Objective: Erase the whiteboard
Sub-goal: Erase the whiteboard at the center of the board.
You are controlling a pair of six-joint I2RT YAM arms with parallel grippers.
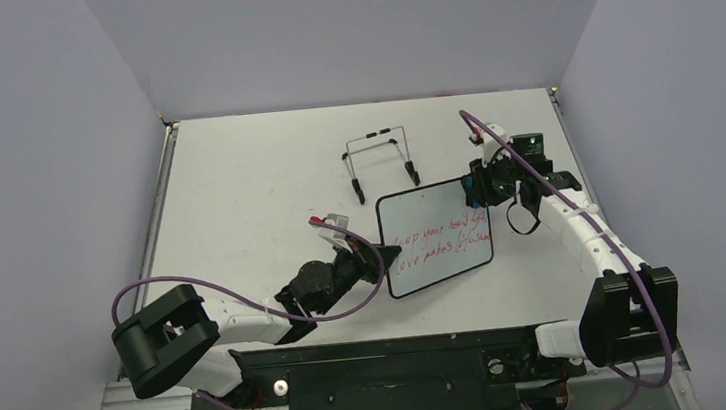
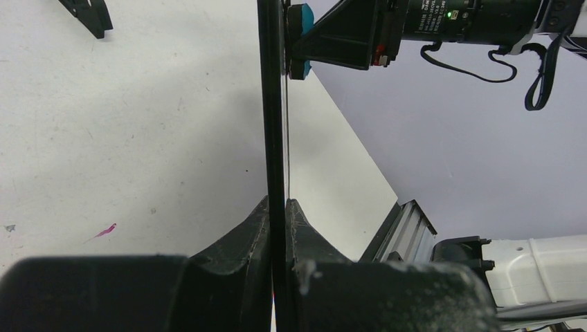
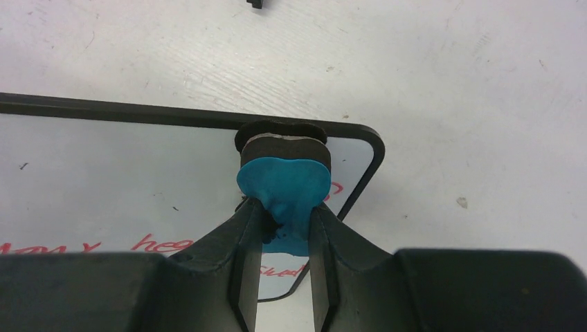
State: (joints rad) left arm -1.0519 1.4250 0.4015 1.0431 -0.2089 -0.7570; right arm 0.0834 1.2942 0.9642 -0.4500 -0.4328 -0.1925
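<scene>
My left hand (image 1: 377, 264) is clamped on the left edge of the whiteboard (image 1: 438, 238), one finger on each face of its black frame. The board is held up above the middle of the tabletop (image 1: 239, 207), just in front of the wire stand (image 1: 380, 158), with red writing across it. My right hand (image 3: 284, 207) is closed on the blue eraser (image 3: 284, 180), whose dark pad presses on the board's far right corner, just inside the frame. I cannot tell whether the board is level.
</scene>
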